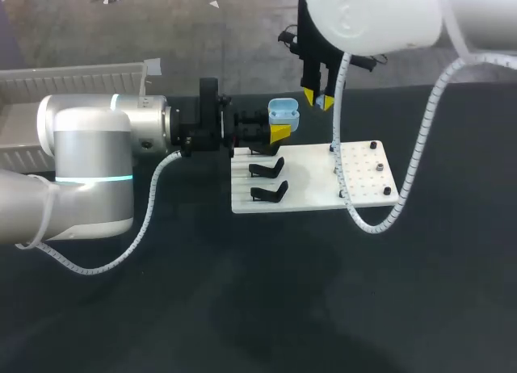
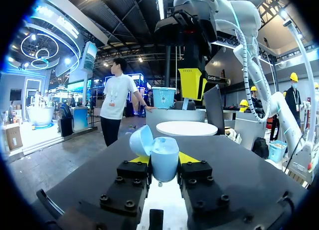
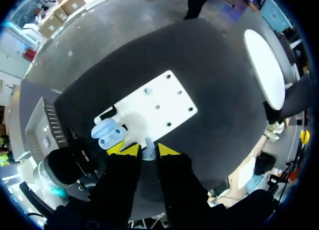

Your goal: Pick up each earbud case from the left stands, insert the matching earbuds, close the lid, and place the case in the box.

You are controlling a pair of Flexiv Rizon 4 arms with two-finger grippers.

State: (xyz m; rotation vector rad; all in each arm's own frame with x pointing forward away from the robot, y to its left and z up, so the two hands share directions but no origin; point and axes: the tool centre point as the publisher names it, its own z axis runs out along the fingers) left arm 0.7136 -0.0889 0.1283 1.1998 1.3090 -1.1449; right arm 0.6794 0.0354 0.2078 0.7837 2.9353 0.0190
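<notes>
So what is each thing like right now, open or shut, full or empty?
earbud case: lid open, held up off the table.
left gripper: shut on the earbud case.
right gripper: shut on an earbud, above the case.
earbud: pinched between the right fingers, not in the case yet.
black stands: both empty.

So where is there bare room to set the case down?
The white board is bare between the black stands and the pegs, and so is the dark table in front of it. Crowded: the board's far-left corner, where the left gripper holds the earbud case close by the right gripper with an earbud.
</notes>
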